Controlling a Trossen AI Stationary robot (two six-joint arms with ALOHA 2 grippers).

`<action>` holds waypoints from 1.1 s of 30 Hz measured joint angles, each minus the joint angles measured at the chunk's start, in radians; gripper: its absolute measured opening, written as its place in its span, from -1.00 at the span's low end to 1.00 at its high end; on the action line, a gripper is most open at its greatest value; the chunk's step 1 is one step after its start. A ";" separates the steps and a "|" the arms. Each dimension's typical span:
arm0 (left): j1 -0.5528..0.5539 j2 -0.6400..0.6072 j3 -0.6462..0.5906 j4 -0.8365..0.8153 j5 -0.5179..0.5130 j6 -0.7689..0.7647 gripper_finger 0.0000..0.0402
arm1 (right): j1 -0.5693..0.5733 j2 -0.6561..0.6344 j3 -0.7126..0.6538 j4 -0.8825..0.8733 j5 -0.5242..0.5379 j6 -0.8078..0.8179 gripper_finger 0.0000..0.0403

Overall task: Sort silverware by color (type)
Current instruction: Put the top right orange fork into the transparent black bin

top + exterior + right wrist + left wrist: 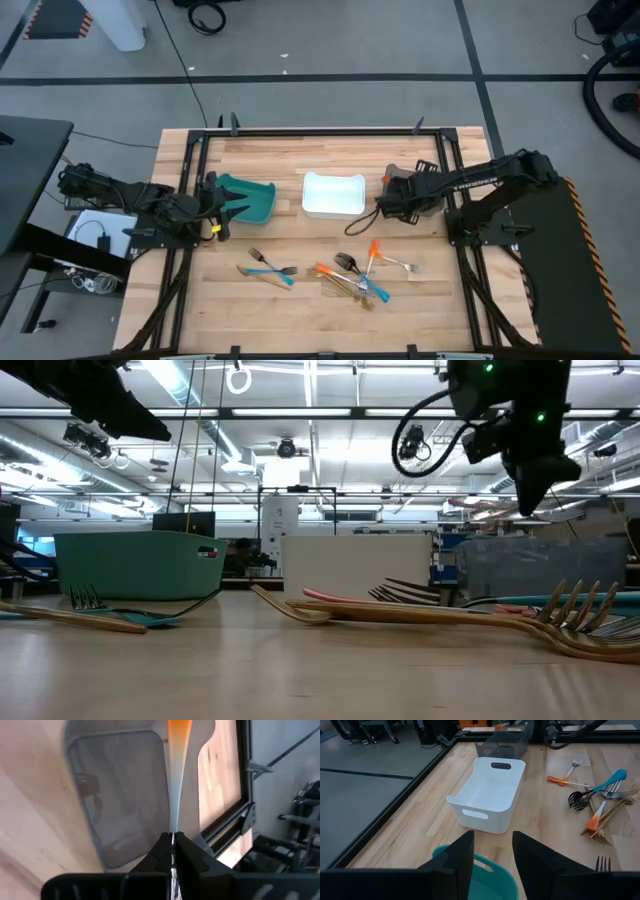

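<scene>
An orange-handled utensil [178, 750] with a metallic shaft is in my right gripper [173, 840], which is shut on it above the grey bin [120, 795] at the table's far right [400, 190]. My left gripper [492, 855] hangs open over the teal bin [490, 875] on the table's left [222, 200], touching nothing. The other silverware lies flat on the table. Two blue forks and a tan piece [270, 268] lie crossed, and to their right a pile [355, 278] of tan, blue, orange and dark pieces lies beside an orange fork [392, 263]. My right gripper pinches the utensil's metallic shaft [174, 822] between its two fingers, and the head end is hidden behind them. The fingers point down toward the grey bin and lie along the utensil. It is lifted clear and sticks out past the fingertips, with the orange handle end over the bin.
A white bin [333, 177] stands between the teal and grey bins along the far half of the table. A dark metal frame [450, 180] runs round the table's edges. Bare wood lies along the near edge, in front of the silverware.
</scene>
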 joint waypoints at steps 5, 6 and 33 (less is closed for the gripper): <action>0.000 0.000 0.000 0.000 0.000 0.001 -0.29 | -0.069 -0.007 -0.065 0.106 -0.039 -0.096 -0.93; 0.000 0.000 0.000 0.000 0.000 0.001 -0.29 | -0.082 -0.007 -0.077 0.125 -0.047 -0.116 -0.93; 0.000 0.000 0.000 -0.008 0.000 -0.003 -0.29 | -0.093 -0.019 -0.210 0.316 -0.203 -0.473 -0.93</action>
